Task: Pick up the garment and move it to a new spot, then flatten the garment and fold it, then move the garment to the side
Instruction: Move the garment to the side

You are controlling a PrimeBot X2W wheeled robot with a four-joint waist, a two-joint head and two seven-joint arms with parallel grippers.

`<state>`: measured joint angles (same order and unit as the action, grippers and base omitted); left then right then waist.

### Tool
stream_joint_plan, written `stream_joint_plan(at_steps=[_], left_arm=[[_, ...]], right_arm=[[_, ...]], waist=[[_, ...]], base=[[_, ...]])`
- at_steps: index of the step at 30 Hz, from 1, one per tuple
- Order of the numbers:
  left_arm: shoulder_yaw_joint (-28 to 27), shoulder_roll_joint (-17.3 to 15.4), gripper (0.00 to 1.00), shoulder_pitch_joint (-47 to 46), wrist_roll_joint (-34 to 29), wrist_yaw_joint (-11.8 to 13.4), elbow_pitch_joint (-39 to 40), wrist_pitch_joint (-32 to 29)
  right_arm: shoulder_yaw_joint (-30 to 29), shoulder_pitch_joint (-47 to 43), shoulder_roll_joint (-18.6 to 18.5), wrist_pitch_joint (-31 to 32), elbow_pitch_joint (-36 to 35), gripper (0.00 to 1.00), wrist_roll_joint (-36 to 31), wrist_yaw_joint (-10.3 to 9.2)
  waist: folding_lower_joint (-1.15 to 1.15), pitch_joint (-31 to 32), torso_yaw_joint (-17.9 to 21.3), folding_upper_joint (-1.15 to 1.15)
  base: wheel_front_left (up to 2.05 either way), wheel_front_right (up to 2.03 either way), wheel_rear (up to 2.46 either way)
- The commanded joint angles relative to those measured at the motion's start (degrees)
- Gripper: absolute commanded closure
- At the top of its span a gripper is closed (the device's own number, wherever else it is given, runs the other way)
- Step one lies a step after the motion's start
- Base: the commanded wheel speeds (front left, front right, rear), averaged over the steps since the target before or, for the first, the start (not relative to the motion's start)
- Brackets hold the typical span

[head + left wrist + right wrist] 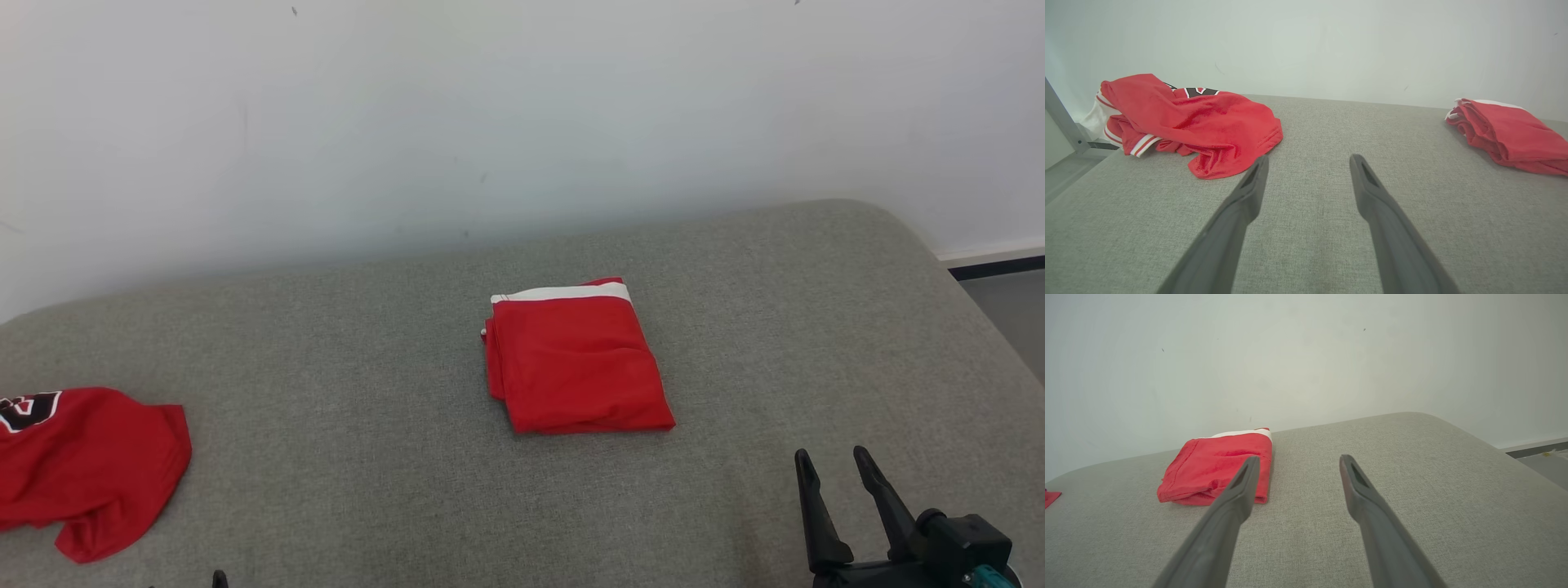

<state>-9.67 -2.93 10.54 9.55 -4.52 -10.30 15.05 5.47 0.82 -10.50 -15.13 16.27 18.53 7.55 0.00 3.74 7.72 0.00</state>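
**Folded garment mid-cushion, both grippers wide and empty**

There's your folded garment (575,363), a tidy red rectangle lying flat on the grey cushion (367,490). It sits about midway between the left and right edges and a little nearer the far edge than the near one. A white band runs along its far side, and the layered folds stack up along its left side. Nothing is touching it.

Look to the near right corner and you have the right gripper (832,454). Its two dark fingers are spread apart with nothing between them, pointing toward the far edge. It stands apart from the garment, off to the garment's near right. From the right wrist camera, the right gripper (1299,458) shows bare grey fabric in its gap, with the garment (1216,473) ahead and left, behind the left fingertip.

Over on the left wrist camera, the left gripper (1309,159) is just as wide and just as empty above the cushion. The garment (1511,134) lies far off to its right.

At the left edge lies a second red jersey (82,465), crumpled, with black lettering and red-and-white trim. It is well apart from the folded one. A white wall (522,122) backs the far edge.
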Motion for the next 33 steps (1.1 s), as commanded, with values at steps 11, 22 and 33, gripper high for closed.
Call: stream_joint_plan(at_steps=[11, 22, 33], left_arm=[[1.4, 0.1, 0.00, -0.4, -0.3, 0.6, 0.5, 0.2], [1.7, 0.1, 0.00, -0.7, -0.4, 0.3, 1.6, 0.2], [5.8, 0.1, 0.00, -4.3, -1.7, 0.0, 4.3, 0.2]], right_arm=[[0.6, 0.7, 0.3, 0.0, -0.5, 0.00, 0.3, -0.11], [2.1, 5.5, 0.0, 5.5, 1.0, 0.00, 4.9, -0.11], [-1.5, 24.1, -0.4, 40.4, 10.5, 0.00, 9.9, -0.11]], waist=[[0.00, -0.9, -0.4, 0.00], [0.00, -1.7, -0.7, 0.00], [0.00, -7.5, -5.4, 0.00]], base=[[0.00, 0.00, 0.00], [0.00, 0.00, 0.00], [0.00, 0.00, 0.00]])
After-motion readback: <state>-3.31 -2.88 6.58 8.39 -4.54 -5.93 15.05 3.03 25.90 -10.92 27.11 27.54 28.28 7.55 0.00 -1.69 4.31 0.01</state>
